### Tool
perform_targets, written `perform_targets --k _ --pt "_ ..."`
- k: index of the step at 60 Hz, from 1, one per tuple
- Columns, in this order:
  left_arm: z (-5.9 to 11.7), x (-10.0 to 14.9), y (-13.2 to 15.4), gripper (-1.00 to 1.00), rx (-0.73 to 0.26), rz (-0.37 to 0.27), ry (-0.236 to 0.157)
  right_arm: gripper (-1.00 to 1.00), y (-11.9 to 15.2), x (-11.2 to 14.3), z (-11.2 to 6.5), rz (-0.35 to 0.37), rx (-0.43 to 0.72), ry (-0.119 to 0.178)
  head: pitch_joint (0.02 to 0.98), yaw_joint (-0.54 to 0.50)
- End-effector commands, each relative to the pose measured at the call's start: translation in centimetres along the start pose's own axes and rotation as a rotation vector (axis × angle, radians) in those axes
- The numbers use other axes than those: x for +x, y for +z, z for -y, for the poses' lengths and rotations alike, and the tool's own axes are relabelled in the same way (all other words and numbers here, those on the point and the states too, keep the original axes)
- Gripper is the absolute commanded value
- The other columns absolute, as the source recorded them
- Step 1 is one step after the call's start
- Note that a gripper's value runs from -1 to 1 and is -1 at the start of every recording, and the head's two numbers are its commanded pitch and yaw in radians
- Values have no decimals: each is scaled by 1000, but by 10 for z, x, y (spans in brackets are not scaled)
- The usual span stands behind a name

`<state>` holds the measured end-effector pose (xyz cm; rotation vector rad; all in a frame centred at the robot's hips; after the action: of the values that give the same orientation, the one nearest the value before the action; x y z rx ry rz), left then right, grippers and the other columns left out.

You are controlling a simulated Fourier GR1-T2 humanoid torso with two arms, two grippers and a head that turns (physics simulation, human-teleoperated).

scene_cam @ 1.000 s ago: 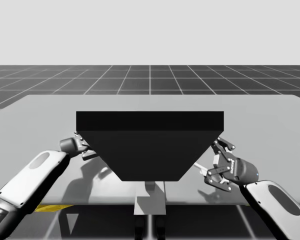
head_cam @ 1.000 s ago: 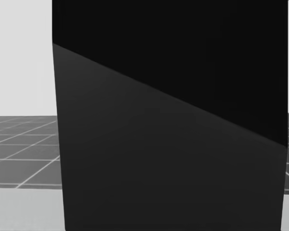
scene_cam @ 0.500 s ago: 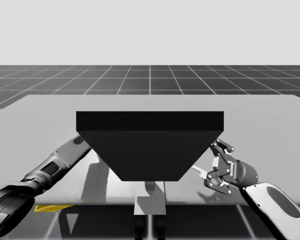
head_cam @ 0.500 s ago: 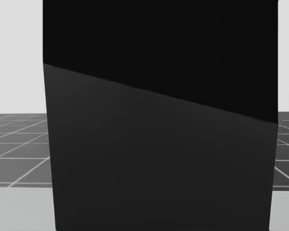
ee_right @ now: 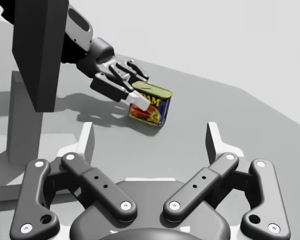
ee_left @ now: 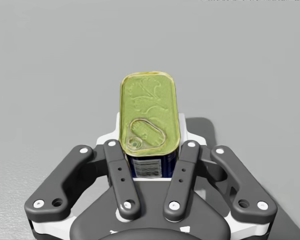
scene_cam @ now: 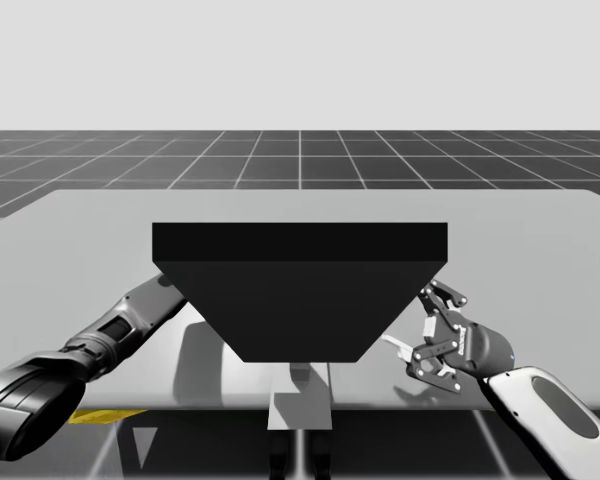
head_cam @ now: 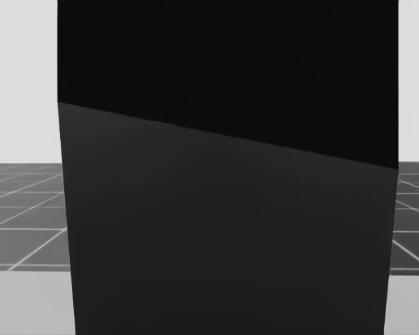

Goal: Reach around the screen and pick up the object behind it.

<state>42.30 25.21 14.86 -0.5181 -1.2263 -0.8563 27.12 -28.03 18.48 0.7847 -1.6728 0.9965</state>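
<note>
The grasp is the step in hand. My left arm (scene_cam: 120, 330) runs past the near edge of the screen (scene_cam: 300, 300) and in behind it. There the left claw (ee_left: 150, 128) sits low around the can (ee_left: 148, 100), a rectangular tin with blue sides and a gold pull-tab lid. The can stands upright, lid up, between the 2 fingers. The claw's inner links are drawn in to the can's width and the white pads lie against its 2 long sides, so I read this claw as pinching the can. The right wrist view agrees: 1 white pad lies flat on the can's near face. In that view the can's base and its shadow meet on the worktop (scene_cam: 540, 260), so I judge the lift not yet begun.

The right claw (ee_right: 150, 137) is spread wide and holds nothing. It hangs off the far side of the screen from the left arm, with the can well ahead of its fingers.

The next move calls for a firm pinch and a straight rise, enough to bring the base off the worktop. The sides look smooth, so a loose grip could let the can slide or tip. The forearm lies just beside the screen, so any drawing back should follow the line it lies on now. The right arm does best to hold off.
</note>
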Motion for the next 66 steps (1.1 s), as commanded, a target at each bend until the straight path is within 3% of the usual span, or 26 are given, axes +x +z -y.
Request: perform_targets --k 1,12,37,54,66 --pt "-17 -9 -10 1000 -44 -8 -8 -1000 1 0 0 4 -1 4 161 32" --pt "-21 -11 27 1000 7 -7 -15 -1000 2 0 0 13 -3 6 158 32" --pt "-26 3 126 1000 144 -7 -98 -1000 6 1 1 26 -15 12 157 25" --pt "-28 64 186 1000 274 83 -185 -1000 8 2 1 35 -21 18 151 25" --pt "-22 132 209 1000 376 234 -260 -1000 7 2 2 36 -25 24 142 21"
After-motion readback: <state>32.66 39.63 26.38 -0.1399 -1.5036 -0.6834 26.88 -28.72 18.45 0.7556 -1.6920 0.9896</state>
